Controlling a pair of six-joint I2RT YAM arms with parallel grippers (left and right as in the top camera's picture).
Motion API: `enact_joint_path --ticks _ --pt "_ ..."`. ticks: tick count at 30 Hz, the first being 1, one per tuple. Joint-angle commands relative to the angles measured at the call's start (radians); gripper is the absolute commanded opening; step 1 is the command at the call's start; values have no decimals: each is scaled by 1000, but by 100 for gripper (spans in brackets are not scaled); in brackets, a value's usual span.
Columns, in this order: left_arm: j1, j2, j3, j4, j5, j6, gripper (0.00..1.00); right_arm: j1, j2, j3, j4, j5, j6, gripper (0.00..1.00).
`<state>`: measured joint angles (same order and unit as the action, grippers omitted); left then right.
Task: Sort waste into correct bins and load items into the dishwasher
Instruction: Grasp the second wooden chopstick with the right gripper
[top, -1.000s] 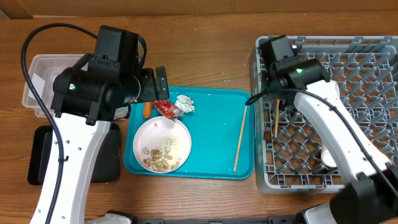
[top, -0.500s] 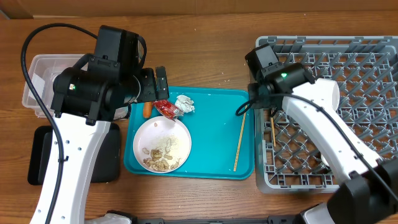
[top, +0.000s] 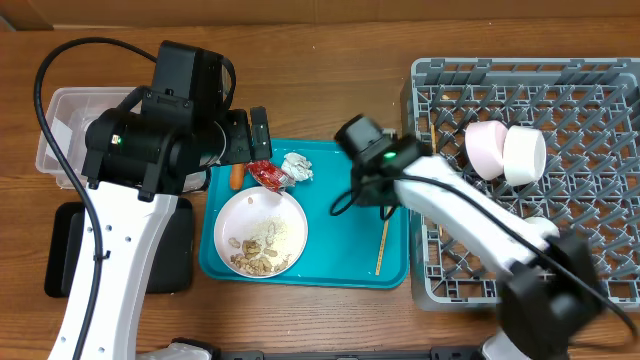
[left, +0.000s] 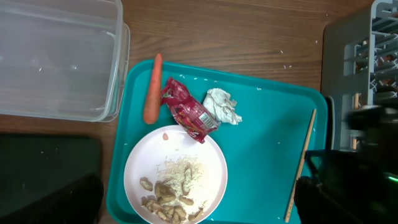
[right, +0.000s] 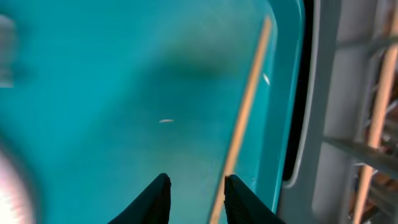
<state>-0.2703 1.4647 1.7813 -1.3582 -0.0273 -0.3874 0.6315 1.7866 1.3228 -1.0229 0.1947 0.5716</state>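
Your right gripper (right: 196, 182) has swung off the dish rack (top: 425, 90) to the right side of the teal tray (top: 345, 250). Its jaws are slightly apart and empty above the chopstick (right: 245, 106) lying along that tray's right edge. Its wrist view shows a second chopstick (right: 378, 93) in the rack just beyond that edge, hidden under the arm from overhead. Your left gripper (top: 256, 135) hangs wide open at the tray's upper-left corner. The print on the red wrapper (left: 189, 113) is too small to read.

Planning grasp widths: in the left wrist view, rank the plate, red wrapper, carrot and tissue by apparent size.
1. plate
2. red wrapper
3. carrot and tissue, too close to rank: carrot longer but thin, tissue shorter but wider.
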Motion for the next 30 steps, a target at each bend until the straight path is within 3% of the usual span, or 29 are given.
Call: enact_joint_path --ticks 1,9,12,13,14,20,26,30 --pt "2 7 15 1 -9 -9 100 -6 92 -15 0 140 92 32" --pt "2 7 15 1 -9 -9 100 -18 193 -15 21 130 91 31" --pt "2 7 15 1 -9 -9 100 -17 200 -15 55 50 28 18" --pt "2 7 15 1 -9 -9 100 -15 200 -14 74 4 -28 5" --pt "2 7 15 1 -9 -9 100 -15 200 -14 76 -5 -30 4" --pt "2 7 15 1 -9 -9 100 -15 200 -12 60 19 -29 5" --pt "2 7 15 1 -9 -9 100 -4 163 14 -76 288 80 17" --pt "2 7 15 1 -9 -9 100 -5 159 7 -61 195 23 23"
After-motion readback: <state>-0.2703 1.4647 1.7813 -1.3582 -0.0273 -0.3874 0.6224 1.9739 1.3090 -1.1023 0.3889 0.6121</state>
